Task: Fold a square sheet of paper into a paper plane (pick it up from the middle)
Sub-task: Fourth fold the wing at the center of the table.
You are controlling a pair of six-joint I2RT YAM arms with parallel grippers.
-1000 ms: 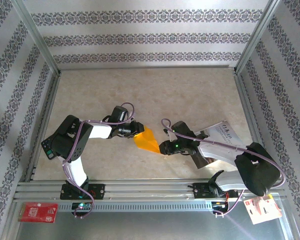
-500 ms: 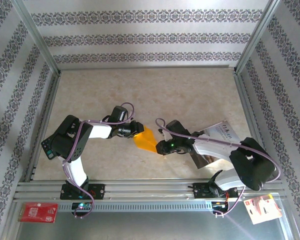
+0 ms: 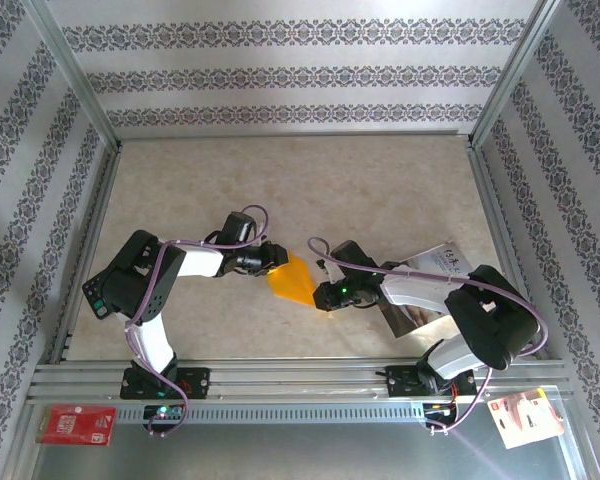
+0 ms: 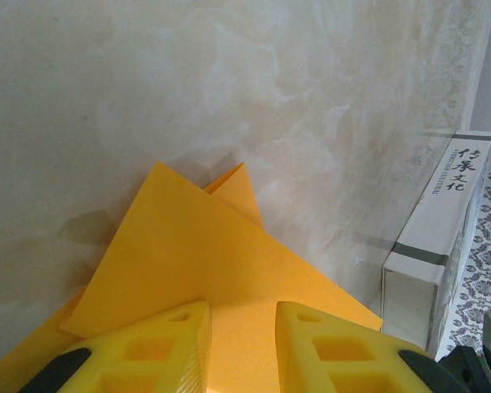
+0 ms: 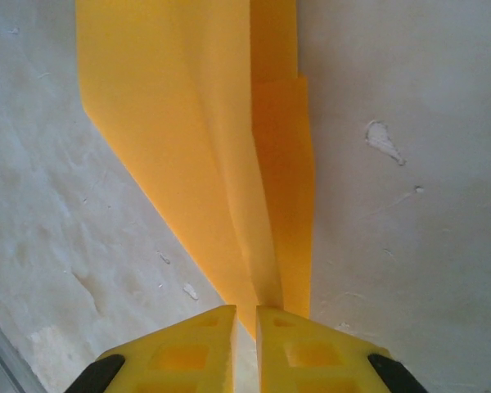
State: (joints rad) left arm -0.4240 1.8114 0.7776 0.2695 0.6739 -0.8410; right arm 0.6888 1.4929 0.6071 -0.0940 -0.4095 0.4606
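Since a second ago my right arm has drawn its elbow in and the right gripper (image 3: 323,296) has slid a little to the left and closed down. It now sits at the near tip of the orange paper (image 3: 293,281). In the right wrist view its two fingers are almost touching, with the folded point running in between them, so I read it as pinched on the paper.

The left gripper (image 3: 277,262) is at the opposite, upper-left edge. Its fingers stand a little apart with orange showing in the gap, and I cannot tell whether they are pressing on the sheet.

The paper lies on the worktop (image 3: 380,190) between the two arms, partly folded into a tapering shape with overlapping layers along a centre crease.

I judge it to be very light, thin and limp. It will likely flop if held by one loose flap, slide easily on the smooth surface, and crumple or tear under a hard tug. The layered crease should be the stiffest part, so I would hold it there, across all the layers, near the middle and not by a single wing edge.
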